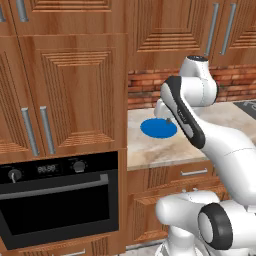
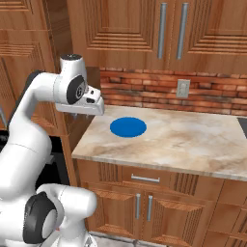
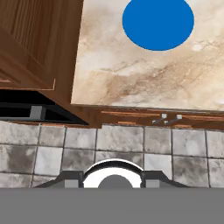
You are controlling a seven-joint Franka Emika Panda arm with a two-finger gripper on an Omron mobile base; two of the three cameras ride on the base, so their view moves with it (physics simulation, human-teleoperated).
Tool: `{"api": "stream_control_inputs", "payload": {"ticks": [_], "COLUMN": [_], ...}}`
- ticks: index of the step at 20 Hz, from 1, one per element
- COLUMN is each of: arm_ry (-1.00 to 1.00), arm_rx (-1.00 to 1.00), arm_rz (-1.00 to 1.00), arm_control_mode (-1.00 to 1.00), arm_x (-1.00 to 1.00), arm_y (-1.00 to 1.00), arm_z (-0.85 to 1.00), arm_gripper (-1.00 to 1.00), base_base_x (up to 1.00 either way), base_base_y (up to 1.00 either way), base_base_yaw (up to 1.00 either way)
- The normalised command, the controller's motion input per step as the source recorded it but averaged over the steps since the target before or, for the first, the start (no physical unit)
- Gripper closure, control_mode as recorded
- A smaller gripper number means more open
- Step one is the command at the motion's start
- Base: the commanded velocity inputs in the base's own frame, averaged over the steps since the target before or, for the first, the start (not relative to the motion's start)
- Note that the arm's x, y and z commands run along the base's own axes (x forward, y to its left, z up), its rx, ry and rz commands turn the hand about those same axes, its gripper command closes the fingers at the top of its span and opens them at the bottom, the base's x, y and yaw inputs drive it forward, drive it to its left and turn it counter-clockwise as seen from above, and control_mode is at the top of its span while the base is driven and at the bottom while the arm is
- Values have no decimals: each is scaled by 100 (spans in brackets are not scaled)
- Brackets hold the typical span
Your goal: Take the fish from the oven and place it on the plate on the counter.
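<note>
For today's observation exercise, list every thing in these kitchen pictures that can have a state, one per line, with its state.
oven: door shut.
plate: bare, flat on the counter.
drawer: shut.
upper cabinet doors: shut.
gripper: raised by the counter's left end; whether its jaws are open or shut cannot be told.

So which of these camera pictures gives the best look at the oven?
The left base view: the oven faces the camera there with its door shut, showing the bar handle, two knobs and display. The right base view shows just a dark sliver behind the arm. The hand view catches a thin black strip with a bit of handle at its left edge.
</note>
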Motion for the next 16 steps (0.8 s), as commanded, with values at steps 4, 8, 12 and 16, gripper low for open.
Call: {"api": "stream_control_inputs", "payload": {"ticks": [4, 8, 12, 16], "arm_ry": [-5, -9, -23, -20], "arm_rx": [-7, -13, -36, -39], "arm_rz": [9, 29, 34, 31], "arm_control_mode": [-100, -100, -100, -100], "arm_x": [-36, -60, -41, -45], "arm_y": [20, 46, 100, 100], "arm_z": [0, -17, -25, -29], "arm_gripper": [-100, -100, -100, -100], "base_base_x": [0, 0, 0, 0], "base_base_y": [0, 0, 0, 0], "base_base_yaw": [0, 0, 0, 0]}}
